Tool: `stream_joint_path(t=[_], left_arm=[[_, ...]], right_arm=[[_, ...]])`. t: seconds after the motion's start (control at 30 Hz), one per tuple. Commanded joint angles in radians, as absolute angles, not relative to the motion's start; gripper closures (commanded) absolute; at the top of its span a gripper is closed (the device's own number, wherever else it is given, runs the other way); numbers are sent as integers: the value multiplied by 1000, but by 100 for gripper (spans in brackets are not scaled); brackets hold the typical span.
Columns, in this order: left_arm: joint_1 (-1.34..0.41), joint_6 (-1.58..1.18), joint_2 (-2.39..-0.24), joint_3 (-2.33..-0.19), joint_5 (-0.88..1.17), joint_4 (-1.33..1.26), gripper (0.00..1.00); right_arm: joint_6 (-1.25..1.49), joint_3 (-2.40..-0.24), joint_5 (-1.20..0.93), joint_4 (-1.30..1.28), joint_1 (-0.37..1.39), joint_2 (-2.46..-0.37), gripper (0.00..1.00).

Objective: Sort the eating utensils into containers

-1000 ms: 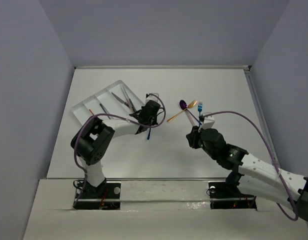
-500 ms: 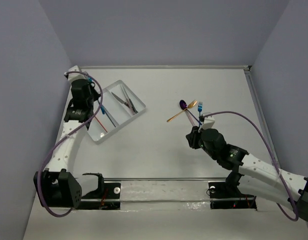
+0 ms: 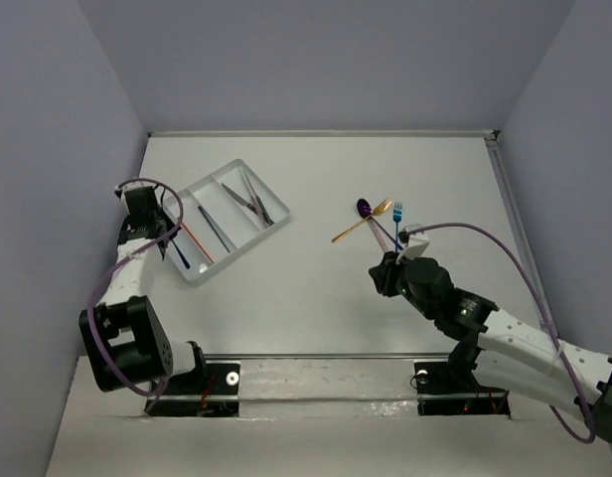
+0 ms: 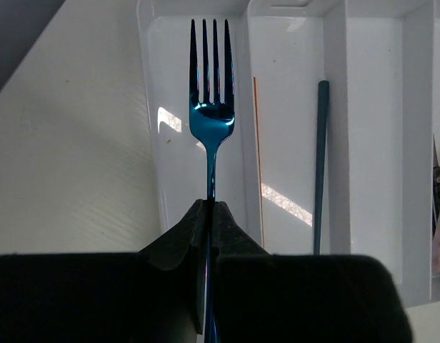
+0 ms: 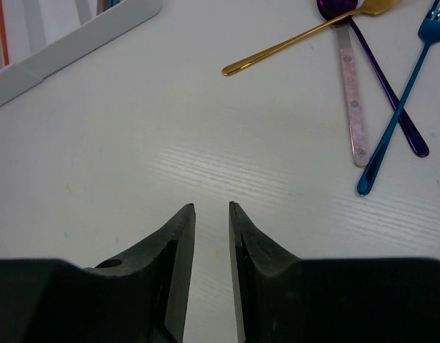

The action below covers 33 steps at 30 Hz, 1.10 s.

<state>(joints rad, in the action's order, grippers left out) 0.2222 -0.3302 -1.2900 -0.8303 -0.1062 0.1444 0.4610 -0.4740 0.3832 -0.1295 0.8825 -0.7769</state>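
My left gripper (image 4: 209, 204) is shut on the handle of a blue fork (image 4: 211, 107). It holds the fork over the leftmost compartment of the white tray (image 4: 334, 107), tines pointing away. In the top view this gripper (image 3: 159, 231) is at the tray's (image 3: 273, 231) left end. An orange utensil (image 4: 256, 143) and a dark grey one (image 4: 321, 157) lie in the neighbouring compartments. My right gripper (image 5: 211, 206) is open and empty above bare table. Beyond it lie a gold fork (image 5: 306, 39), a purple spoon (image 5: 384, 86), a pink-handled knife (image 5: 351, 100) and another blue fork (image 5: 398, 107).
Silver utensils (image 3: 248, 197) lie in the tray's far compartments. The loose utensils (image 3: 376, 221) cluster right of centre, just beyond the right gripper (image 3: 382, 270). Lavender-grey walls close in the table on the left, back and right.
My left arm has swung from the table's middle out to the tray's left end, carrying the blue fork. The right arm has hardly moved.
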Motion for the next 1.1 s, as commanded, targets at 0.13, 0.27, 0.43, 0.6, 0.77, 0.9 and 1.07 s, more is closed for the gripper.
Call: stream_joint_path(t=[0.13, 0.27, 0.43, 0.6, 0.77, 0.9, 1.07], left_arm=[[252, -324, -1387, -870, -81, 74, 100], [252, -331, -1414, -882, -101, 61, 94], [252, -333, -1437, -890, -113, 61, 81], [252, -339, -1439, -894, -114, 52, 67], [252, -354, -1342, -894, -40, 16, 51], [178, -362, -1157, -873, 45, -29, 46], [11, -325, -984, -876, 54, -8, 36]], right_arm=[[463, -462, 376, -80, 877, -753, 68], [463, -463, 374, -78, 877, -762, 68], [465, -462, 374, -78, 877, -759, 68], [466, -460, 379, -78, 877, -758, 68], [486, -462, 429, -95, 877, -764, 68], [520, -468, 526, -135, 877, -784, 68], [546, -486, 627, -169, 877, -836, 66]])
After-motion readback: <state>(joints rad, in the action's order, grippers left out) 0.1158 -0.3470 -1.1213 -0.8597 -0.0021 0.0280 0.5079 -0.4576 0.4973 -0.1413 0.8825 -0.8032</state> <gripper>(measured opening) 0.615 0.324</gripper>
